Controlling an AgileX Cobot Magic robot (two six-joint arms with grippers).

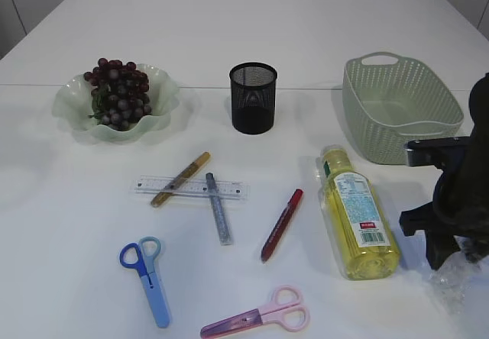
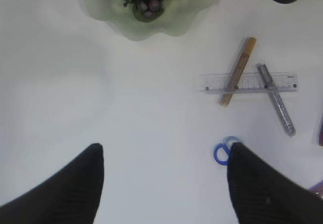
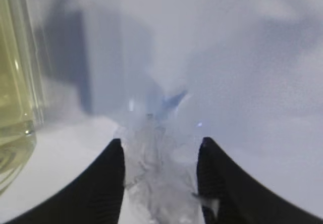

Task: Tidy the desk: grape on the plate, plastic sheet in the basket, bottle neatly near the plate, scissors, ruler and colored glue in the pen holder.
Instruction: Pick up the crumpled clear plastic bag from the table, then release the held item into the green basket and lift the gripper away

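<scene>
My right gripper has its fingers on both sides of the crumpled plastic sheet, closing but not clearly clamped. The sheet lies just right of the bottle; the basket stands beyond the bottle.

Grapes in plate at 10 o'clock; pen holder at 12; basket at 2. Ruler at centre, two glue pens crossing over it, third lying right. Bottle at 3. Two scissors at 7 and 6. Plastic sheet at 4, right of bottle.
</scene>
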